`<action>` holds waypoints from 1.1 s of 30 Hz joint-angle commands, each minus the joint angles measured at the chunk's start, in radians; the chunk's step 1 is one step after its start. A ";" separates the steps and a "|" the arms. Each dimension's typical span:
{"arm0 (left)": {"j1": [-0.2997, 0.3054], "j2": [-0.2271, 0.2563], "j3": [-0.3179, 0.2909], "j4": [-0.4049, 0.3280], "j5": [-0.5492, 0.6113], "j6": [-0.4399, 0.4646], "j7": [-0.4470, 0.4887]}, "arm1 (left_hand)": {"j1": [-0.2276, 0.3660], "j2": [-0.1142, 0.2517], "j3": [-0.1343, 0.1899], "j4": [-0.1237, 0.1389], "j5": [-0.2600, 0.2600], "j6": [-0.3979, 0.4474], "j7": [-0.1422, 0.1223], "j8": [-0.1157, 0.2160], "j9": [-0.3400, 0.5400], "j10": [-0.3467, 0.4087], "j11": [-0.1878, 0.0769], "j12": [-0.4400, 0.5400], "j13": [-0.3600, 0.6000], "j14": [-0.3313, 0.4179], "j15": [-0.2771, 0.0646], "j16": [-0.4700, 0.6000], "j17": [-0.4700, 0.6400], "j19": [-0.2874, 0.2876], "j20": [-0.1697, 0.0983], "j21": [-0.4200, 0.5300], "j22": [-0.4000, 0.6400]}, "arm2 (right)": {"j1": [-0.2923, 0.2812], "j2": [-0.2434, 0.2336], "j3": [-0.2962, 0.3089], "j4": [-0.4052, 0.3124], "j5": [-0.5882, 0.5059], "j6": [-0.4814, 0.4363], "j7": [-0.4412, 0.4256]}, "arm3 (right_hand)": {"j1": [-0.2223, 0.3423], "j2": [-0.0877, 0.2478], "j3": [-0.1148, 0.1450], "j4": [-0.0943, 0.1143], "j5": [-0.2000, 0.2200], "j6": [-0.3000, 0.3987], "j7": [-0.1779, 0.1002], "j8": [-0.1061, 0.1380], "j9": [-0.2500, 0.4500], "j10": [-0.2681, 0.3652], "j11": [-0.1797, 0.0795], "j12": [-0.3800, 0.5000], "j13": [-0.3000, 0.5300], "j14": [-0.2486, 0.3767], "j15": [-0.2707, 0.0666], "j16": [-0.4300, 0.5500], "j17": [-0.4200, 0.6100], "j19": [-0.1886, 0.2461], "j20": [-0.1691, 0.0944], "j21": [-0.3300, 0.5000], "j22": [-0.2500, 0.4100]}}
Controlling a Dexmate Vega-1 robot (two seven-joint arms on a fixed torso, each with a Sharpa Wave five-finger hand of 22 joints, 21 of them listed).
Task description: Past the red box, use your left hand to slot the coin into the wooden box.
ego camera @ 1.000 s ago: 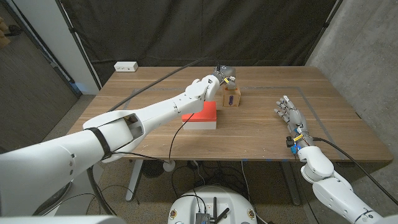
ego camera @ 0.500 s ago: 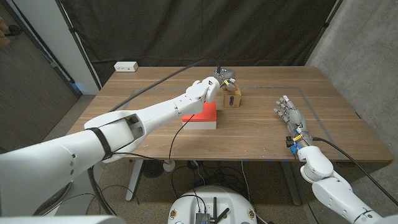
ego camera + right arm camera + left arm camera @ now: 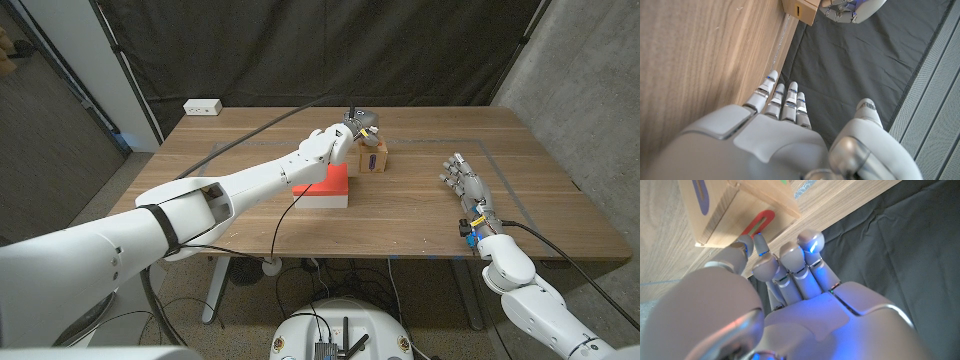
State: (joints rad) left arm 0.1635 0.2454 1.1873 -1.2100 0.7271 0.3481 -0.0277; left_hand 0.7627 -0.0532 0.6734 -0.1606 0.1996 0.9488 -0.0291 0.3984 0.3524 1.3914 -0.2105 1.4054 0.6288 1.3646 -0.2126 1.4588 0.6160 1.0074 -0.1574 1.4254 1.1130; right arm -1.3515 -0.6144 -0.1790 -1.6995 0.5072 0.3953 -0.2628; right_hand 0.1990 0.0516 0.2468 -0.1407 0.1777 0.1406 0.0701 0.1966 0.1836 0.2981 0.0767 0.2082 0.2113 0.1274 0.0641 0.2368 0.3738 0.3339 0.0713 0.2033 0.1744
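Your left hand [image 3: 357, 125] hovers just above the wooden box [image 3: 373, 156], fingers curled; whether it holds the coin, I cannot tell.

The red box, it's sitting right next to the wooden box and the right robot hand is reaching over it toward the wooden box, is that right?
Not quite. In the head view it is the left robot hand that reaches past the red box to the wooden box. The right robot hand waits apart, well off to the side with its fingers spread. The red box does sit right next to the wooden box.
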 commanded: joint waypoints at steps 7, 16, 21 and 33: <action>-0.003 0.010 -0.001 -0.009 -0.001 0.009 -0.017 | -0.039 -0.019 -0.013 -0.001 -0.001 -0.028 0.002 -0.031 -0.012 -0.006 0.000 -0.018 -0.012 -0.011 0.001 -0.013 -0.007 -0.001 -0.053 -0.017 -0.023 | 0.000 -0.004 -0.002 -0.013 -0.006 -0.010 -0.006 | 0.007 0.004 0.008 -0.004 -0.002 0.006 -0.002 0.004 0.006 0.009 0.003 0.004 0.005 0.010 0.003 0.002 0.001 0.011 0.000 0.000 0.004; 0.012 0.049 -0.037 -0.090 -0.008 0.018 -0.014 | -0.056 -0.021 -0.012 -0.002 0.000 -0.031 0.000 -0.051 -0.020 -0.013 -0.001 -0.029 -0.016 -0.012 0.000 -0.020 -0.012 -0.002 -0.053 -0.029 -0.042 | -0.003 -0.003 0.000 -0.021 -0.011 -0.007 -0.011 | 0.008 0.005 0.009 -0.004 -0.002 0.006 -0.004 0.004 0.006 0.010 0.003 0.004 0.005 0.011 0.002 0.003 0.001 0.011 0.001 0.000 0.004; 0.022 0.069 -0.060 -0.135 -0.002 0.031 -0.006 | -0.060 -0.024 -0.011 -0.004 0.000 -0.043 -0.003 -0.066 -0.023 -0.016 0.000 -0.034 -0.014 -0.018 0.000 -0.027 -0.020 0.002 -0.053 -0.030 -0.050 | 0.000 -0.002 -0.002 -0.019 -0.013 -0.006 -0.009 | 0.009 0.005 0.009 -0.004 -0.002 0.006 -0.006 0.004 0.006 0.010 0.003 0.004 0.005 0.012 0.002 0.003 0.001 0.012 0.000 0.000 0.004; 0.081 0.108 -0.152 -0.188 -0.045 -0.023 0.131 | -0.065 -0.004 -0.063 -0.003 -0.004 -0.044 -0.004 -0.101 -0.015 -0.090 0.002 -0.224 -0.211 -0.123 -0.002 -0.165 -0.201 -0.054 -0.051 -0.152 -0.290 | 0.012 -0.002 -0.010 -0.020 -0.021 -0.012 -0.009 | 0.010 0.005 0.010 -0.005 -0.002 0.007 -0.003 0.004 0.006 0.015 -0.001 0.006 0.005 0.020 0.002 0.006 0.002 0.021 0.003 0.003 0.004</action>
State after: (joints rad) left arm 0.1991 0.3157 1.1094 -1.3378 0.7227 0.3709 -0.0271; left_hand 0.7000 -0.0786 0.6355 -0.1673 0.1961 0.9052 -0.0358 0.3095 0.3265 1.3257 -0.2082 1.2559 0.4982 1.2796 -0.2137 1.3557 0.5070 0.9702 -0.1442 1.3201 0.9251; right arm -1.3507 -0.6176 -0.1814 -1.7167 0.4946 0.3870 -0.2707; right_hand 0.1990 0.0517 0.2513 -0.1453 0.1777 0.1406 0.0701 0.1966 0.1836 0.3055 0.0733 0.2082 0.2113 0.1387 0.0675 0.2368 0.3735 0.3449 0.0714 0.2033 0.1745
